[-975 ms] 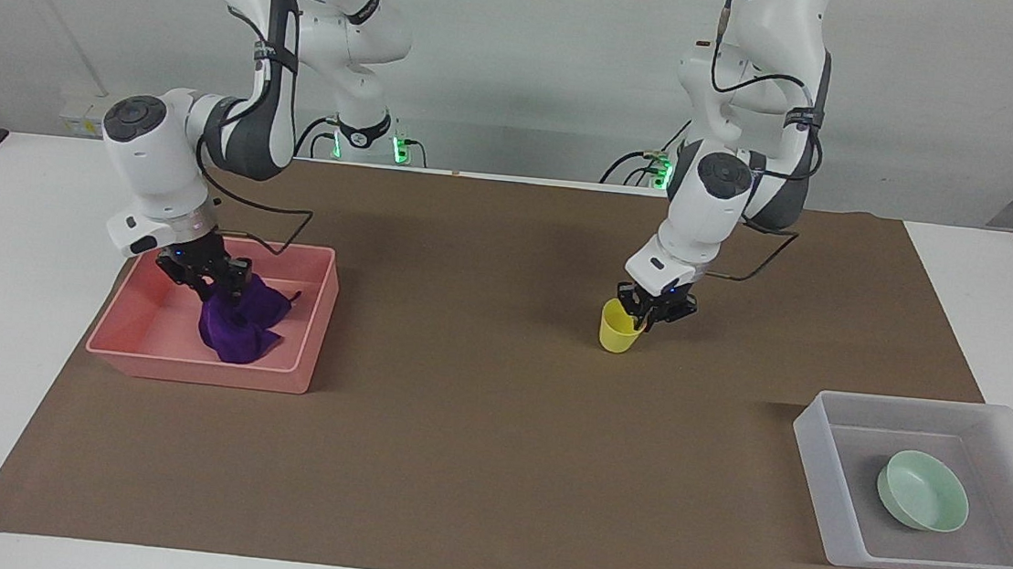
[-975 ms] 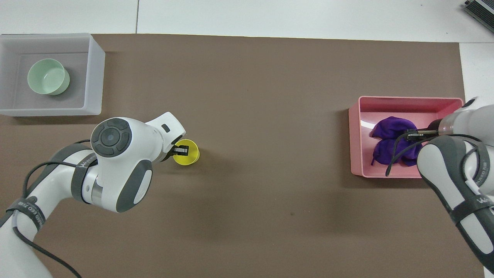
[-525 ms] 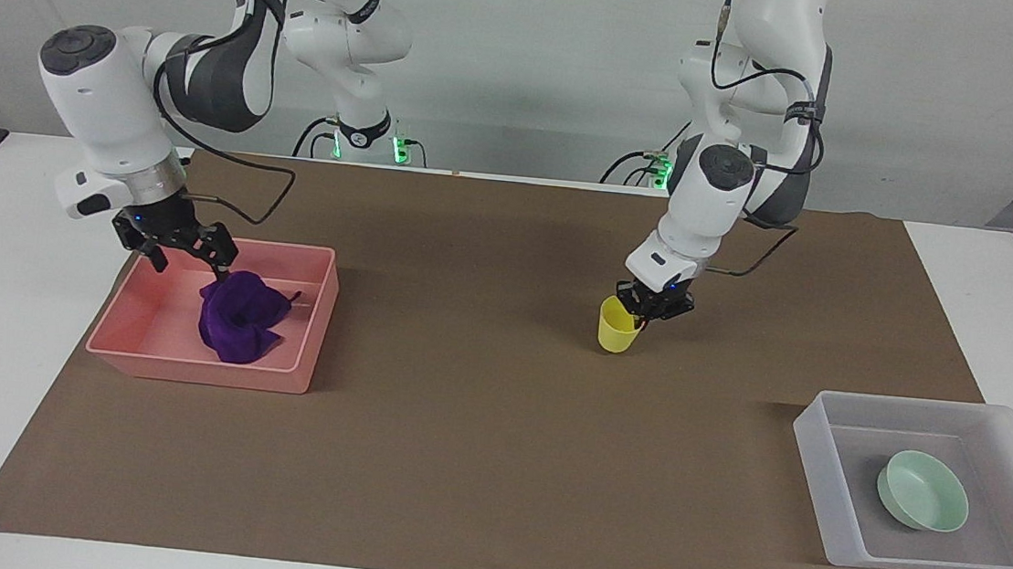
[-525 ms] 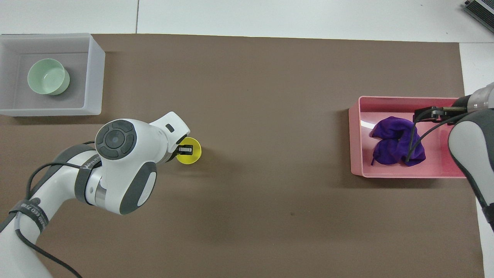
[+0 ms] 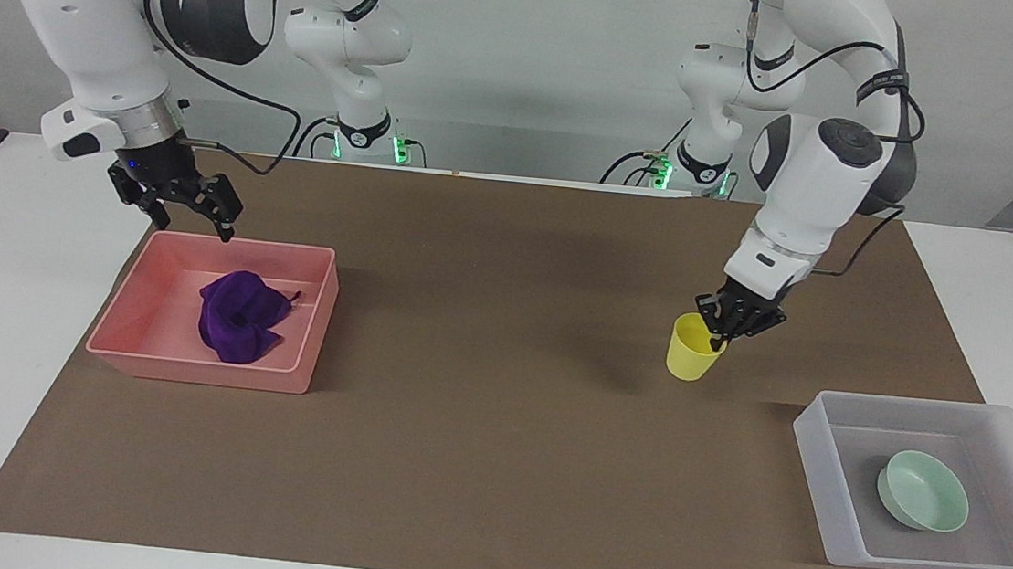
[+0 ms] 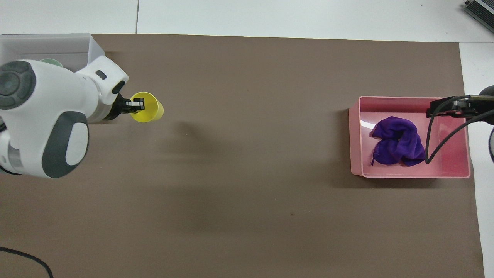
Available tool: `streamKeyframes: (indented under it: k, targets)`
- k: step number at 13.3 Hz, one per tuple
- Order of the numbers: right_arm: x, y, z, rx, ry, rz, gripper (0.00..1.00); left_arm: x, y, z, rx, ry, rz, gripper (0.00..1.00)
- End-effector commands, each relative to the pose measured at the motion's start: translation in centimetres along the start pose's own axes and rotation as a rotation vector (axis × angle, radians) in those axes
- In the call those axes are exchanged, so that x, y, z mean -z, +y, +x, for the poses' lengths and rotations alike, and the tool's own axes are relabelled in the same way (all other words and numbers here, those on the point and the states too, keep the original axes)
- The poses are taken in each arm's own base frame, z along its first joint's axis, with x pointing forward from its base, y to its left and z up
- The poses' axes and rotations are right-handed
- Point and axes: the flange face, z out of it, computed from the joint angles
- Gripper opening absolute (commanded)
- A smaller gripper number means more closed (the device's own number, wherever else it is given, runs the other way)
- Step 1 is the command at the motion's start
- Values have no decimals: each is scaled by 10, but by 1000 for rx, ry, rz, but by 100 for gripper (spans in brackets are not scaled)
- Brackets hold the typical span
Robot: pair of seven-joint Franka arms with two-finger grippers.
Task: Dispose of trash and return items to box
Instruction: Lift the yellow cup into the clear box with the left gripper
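The facing view shows the translucent whitish-grey box [image 5: 828,482] whole at the left arm's end of the table, with the pale mint-green bowl [image 5: 922,490] lying in it, slightly tilted; in the overhead view the left arm covers most of that box [image 6: 58,42], and only a sliver of the bowl [image 6: 50,60] shows past the arm's wrist. The facing view also makes plain that the yellow cup [image 5: 693,348] is up off the brown mat [image 5: 490,466], hanging upright over the mat, outside the box. The left gripper [image 5: 735,321] has its fingers pinched on the cup's rim, one inside and one outside, which the overhead view shows more clearly at the edge of the cup [image 6: 148,112] where the gripper [image 6: 133,104] bites. At the right arm's end stands the pink bin [image 5: 134,348], and the purple cloth [image 5: 237,328] lies crumpled on its floor. The right gripper [image 5: 187,211] hangs high over the bin, fingers spread apart and holding nothing; from overhead only its tips [image 6: 449,108] and a dangling cable cross the bin [image 6: 357,135].
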Motion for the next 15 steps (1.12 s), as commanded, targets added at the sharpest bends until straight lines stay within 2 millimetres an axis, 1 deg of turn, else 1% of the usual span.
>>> streamKeyframes:
  k: [1,2,3,5,6,7,8,9,10,12,13,14,15]
  targets:
    - [24,-8,-3,-28,-9,-26,100,19,-36,47,5,4,12,0]
    - [36,-12,-10,-30,2,-25,100,25,-52,55,27,5,17,0]
    - [45,-12,-17,-32,2,-25,100,30,-67,61,9,3,21,0]
    - [63,-9,-30,-36,-1,-23,100,40,-109,76,21,24,25,0]
    - [69,-8,-36,-37,-17,-21,100,41,-124,80,21,31,26,0]
    - [84,-6,-39,-39,-20,-21,100,40,-141,82,33,41,32,0]
    - [94,-7,-42,-38,-27,-24,100,39,-162,83,37,41,36,0]
    - [102,-8,-46,-37,-37,-23,100,37,-180,89,37,43,39,0]
    - [102,-10,-48,-34,-51,-21,100,40,-199,96,56,52,42,0]
    - [84,-9,-52,-40,-76,-24,100,41,-232,98,92,63,39,0]
    - [80,-9,-55,-38,-72,-21,100,35,-244,102,85,60,40,0]
    - [77,-10,-54,-33,-56,-20,100,30,-260,107,99,63,43,0]
    - [73,-10,-54,-33,-54,-22,100,21,-273,112,110,61,43,0]
